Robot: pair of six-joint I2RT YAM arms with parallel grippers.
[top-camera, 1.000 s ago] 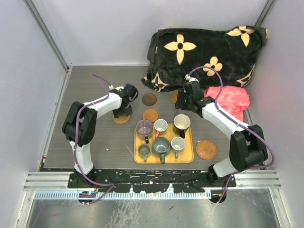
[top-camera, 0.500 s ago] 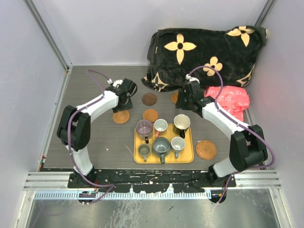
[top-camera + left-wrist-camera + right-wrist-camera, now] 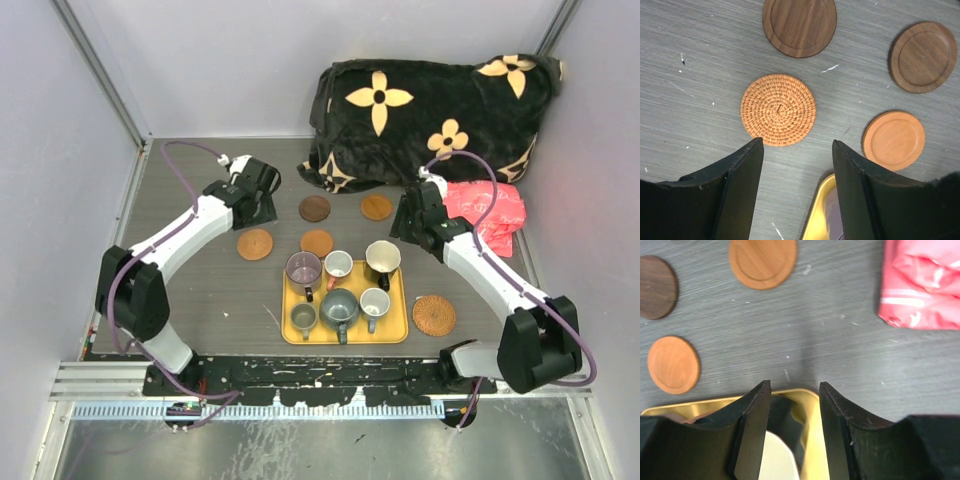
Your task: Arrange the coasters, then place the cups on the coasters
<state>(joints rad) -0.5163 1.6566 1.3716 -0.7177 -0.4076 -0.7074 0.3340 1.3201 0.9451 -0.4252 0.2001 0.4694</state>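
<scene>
Five coasters show from above: wicker [image 3: 255, 244], dark brown [image 3: 314, 208], orange-brown [image 3: 376, 207], orange [image 3: 317, 242], and wicker [image 3: 434, 315] right of the tray. A second dark brown coaster [image 3: 799, 25] appears only in the left wrist view. Six cups stand on the yellow tray [image 3: 284, 300]: purple [image 3: 303, 268], white [image 3: 338, 264], black with cream inside [image 3: 382, 258], olive [image 3: 303, 318], two grey [image 3: 338, 305] [image 3: 374, 301]. My left gripper [image 3: 797, 150] is open and empty, just short of the wicker coaster [image 3: 778, 109]. My right gripper [image 3: 795, 390] is open above the tray corner and the black cup [image 3: 775, 460].
A black blanket with tan flowers [image 3: 430, 110] fills the back right. A pink-red packet [image 3: 485, 210] lies beside my right arm, also in the right wrist view as the packet [image 3: 925, 285]. Grey walls close in on the left, back and right.
My left arm has drawn back and left off the wicker coaster, its jaws slightly wider. My right arm has swung right, uncovering the orange-brown coaster.
</scene>
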